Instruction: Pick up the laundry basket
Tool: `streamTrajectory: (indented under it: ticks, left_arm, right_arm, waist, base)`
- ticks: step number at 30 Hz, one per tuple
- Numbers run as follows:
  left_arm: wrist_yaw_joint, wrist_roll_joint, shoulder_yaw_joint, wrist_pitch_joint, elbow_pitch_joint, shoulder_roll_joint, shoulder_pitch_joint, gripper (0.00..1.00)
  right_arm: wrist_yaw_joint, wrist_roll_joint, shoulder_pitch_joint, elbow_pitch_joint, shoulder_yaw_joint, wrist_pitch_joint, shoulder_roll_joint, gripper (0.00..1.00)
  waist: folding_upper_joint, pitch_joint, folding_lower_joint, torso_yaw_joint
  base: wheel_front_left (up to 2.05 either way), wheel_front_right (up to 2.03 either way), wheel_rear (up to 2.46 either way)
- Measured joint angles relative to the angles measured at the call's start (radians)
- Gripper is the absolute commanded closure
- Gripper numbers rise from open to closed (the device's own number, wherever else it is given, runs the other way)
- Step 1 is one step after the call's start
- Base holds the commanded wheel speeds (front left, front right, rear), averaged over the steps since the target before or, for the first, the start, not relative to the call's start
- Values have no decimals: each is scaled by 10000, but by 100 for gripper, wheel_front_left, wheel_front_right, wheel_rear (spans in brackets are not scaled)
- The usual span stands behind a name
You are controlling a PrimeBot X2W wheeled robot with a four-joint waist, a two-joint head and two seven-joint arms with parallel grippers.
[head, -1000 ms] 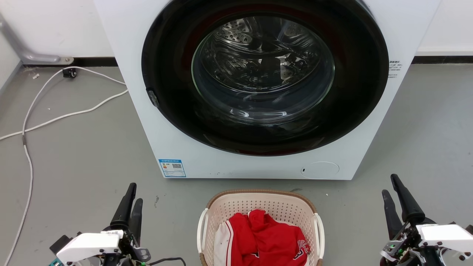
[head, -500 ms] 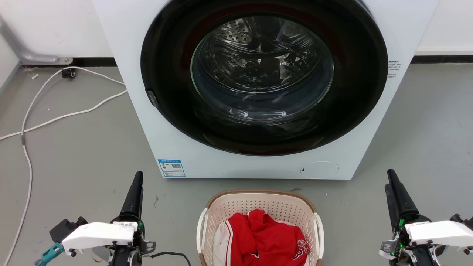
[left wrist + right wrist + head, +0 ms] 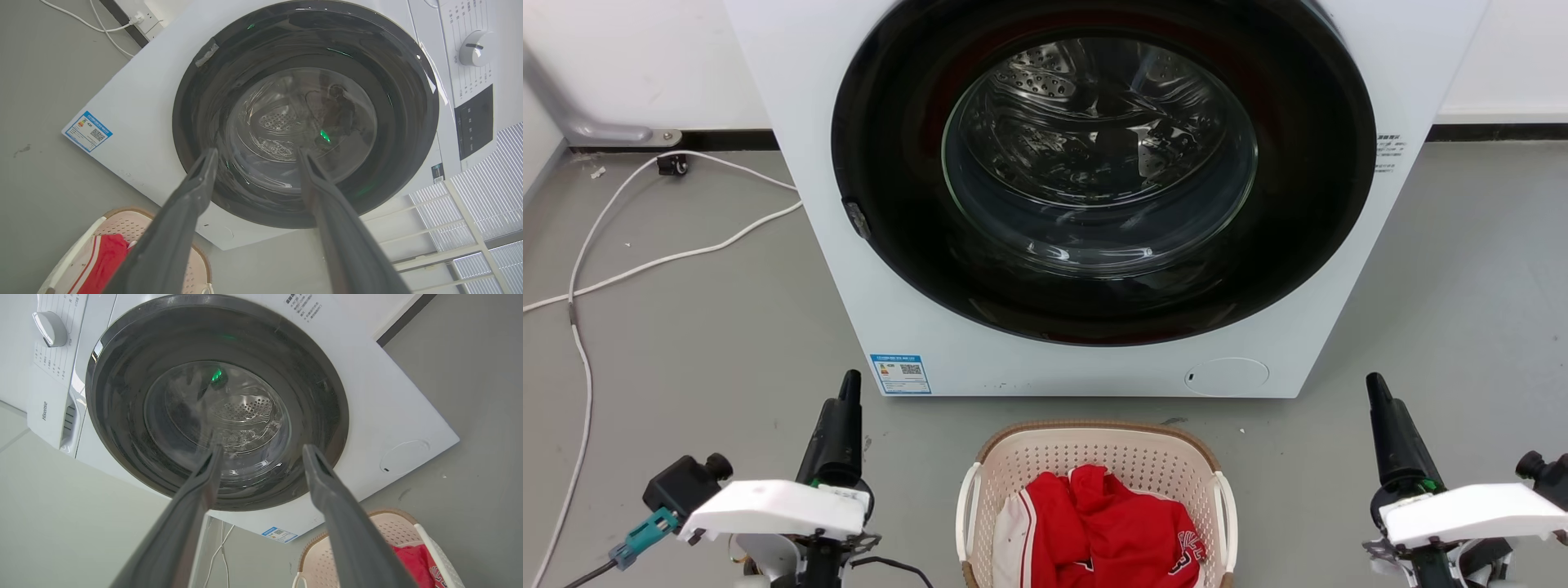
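We find the laundry basket [image 3: 1094, 447] on the floor [image 3: 686, 351] before the washing machine [image 3: 792, 163], midway between left gripper [image 3: 257, 155] and right gripper [image 3: 261, 451], both spread and empty; uneven holds on its thin handles [image 3: 967, 502] could tilt it, spilling the red clothing [image 3: 1123, 523].
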Motion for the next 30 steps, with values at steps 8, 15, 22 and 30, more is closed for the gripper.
streamTrajectory:
  ticks: [8,15,22,30]
  left_arm:
    - [157,1593,-349,-257,-65,0,0,0]
    - [265,2794,-537,-462,-42,0,0,0]
    - [345,3893,-635,-679,-36,0,-48,0]
    - [433,4976,-746,-884,-90,0,-137,0]
  right_arm:
    - [2,-1588,53,82,148,-270,0,0]
    - [2,-3010,54,127,132,-479,0,0]
    - [2,-4284,54,29,58,-608,0,0]
    - [4,-5450,63,-198,88,-683,0,0]
  waist:
    - [0,-9,0,52]
    - [0,-36,1,84]
    - [0,-59,0,87]
    - [0,-63,0,71]
  base:
    - [0,0,0]
    - [0,0,0]
    - [0,0,0]
    - [0,0,0]
